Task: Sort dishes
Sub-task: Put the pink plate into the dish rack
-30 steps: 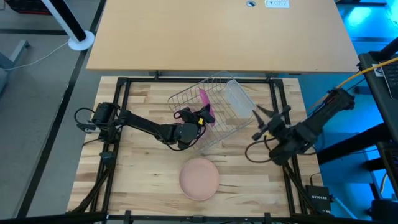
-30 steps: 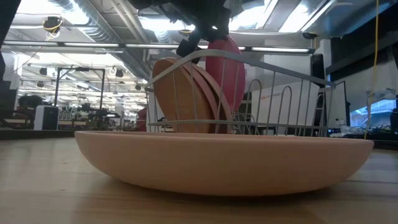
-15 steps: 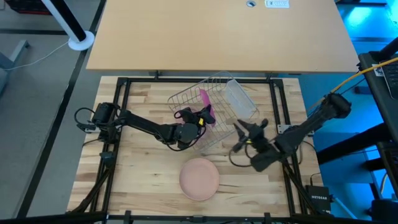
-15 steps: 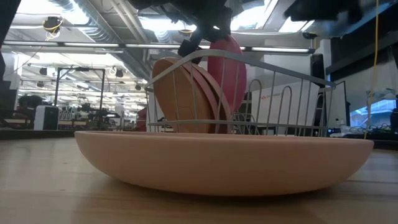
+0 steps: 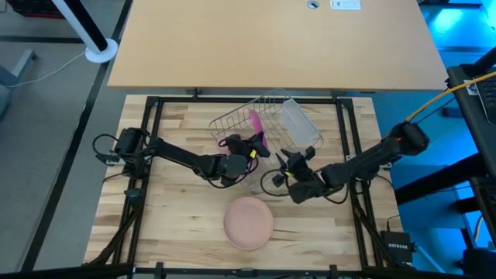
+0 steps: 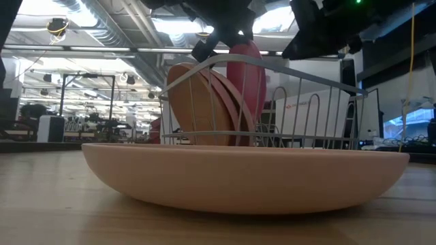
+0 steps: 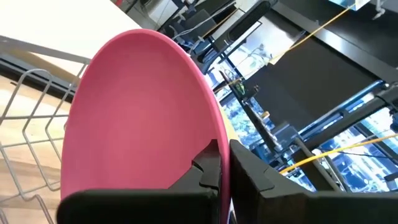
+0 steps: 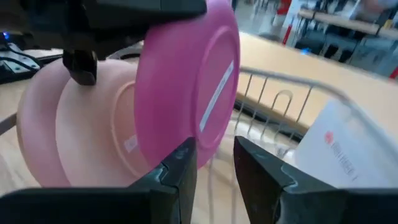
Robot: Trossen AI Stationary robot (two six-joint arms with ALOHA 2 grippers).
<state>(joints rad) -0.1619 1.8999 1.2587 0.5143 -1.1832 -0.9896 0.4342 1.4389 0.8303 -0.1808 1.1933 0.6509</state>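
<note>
A silver wire rack [image 5: 267,132] stands at the table's middle. A magenta-pink plate [image 5: 254,124] stands upright on edge in it, beside tan-brown plates [image 6: 201,105] that also stand on edge. My left gripper [image 5: 249,147] is shut on the magenta plate [image 7: 137,118]. My right gripper [image 5: 291,160] is open close to the rack's right side. In the right wrist view its fingers [image 8: 214,165] are short of the magenta plate. A pale peach plate [image 5: 248,222] lies flat on the table near the front. My left gripper pinches the magenta plate's rim [image 7: 214,134] between its two fingers, one on the plate's hollow face and one on its back. In the low view it comes at the plate's upper rim [image 6: 235,47] from above. The plate stands upright in the rack.
A clear plastic container [image 5: 298,124] lies in the rack's right part. The peach plate fills the foreground of the low view [image 6: 245,177]. Black frame rails [image 5: 155,124] run round the wooden table. There is bare wood left and right of the peach plate.
My right gripper has gone toward the table's left edge, from near the right rail to the rack's right side, close to the magenta plate, and has stayed open. The magenta plate has kept still.
</note>
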